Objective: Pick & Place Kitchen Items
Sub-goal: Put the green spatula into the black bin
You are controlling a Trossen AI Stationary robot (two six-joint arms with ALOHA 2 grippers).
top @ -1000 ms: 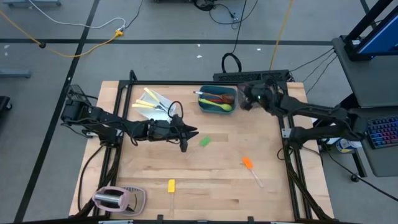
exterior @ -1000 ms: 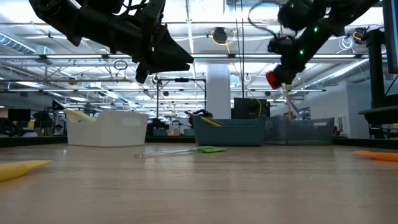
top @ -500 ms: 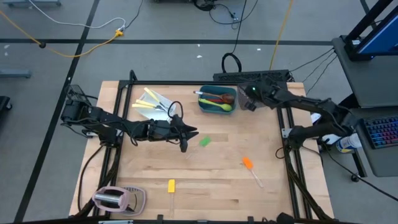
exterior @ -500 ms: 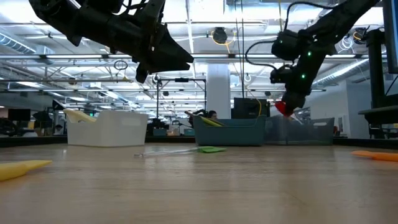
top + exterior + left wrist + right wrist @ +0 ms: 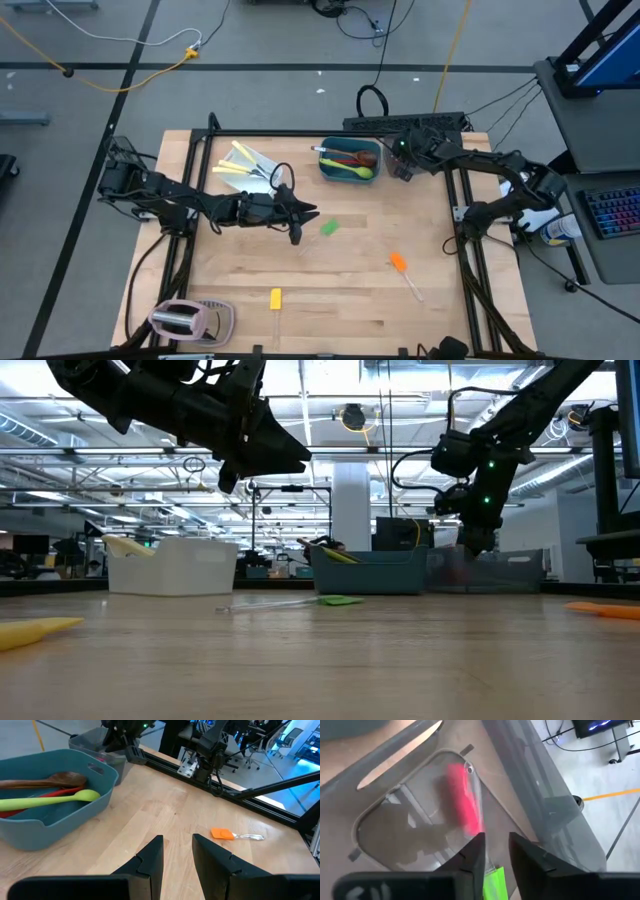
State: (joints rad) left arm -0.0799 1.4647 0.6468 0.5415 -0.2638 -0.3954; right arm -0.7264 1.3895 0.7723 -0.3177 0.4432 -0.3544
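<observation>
— Right gripper point(image 5: 495, 840), item one: position and state?
— Back right of the table, low over the smoky-grey tub point(image 5: 535, 775). Fingers parted, nothing between them.
— Item two, red spatula point(image 5: 462, 795)?
— Inside that grey tub, apart from the fingers. It shows blurred, so whether it has settled I cannot tell.
— Handling note for the release?
— Judgement only: keep the fingers spread and lift straight up, clear of the tub walls, so nothing snags the handle or nudges the teal tub point(image 5: 325, 165) just beside it.
— Item three, left gripper point(image 5: 177, 839)?
— Hovering above mid-table, fingers apart and empty, near the green spatula point(image 5: 329, 227).
— Outstanding stock on the boards?
— Green spatula, orange spatula point(image 5: 399, 262), yellow spatula point(image 5: 275, 298); all loose, well apart from each other.
— Risk?
— Probably a tilted withdrawal catching the grey tub's rim.
</observation>
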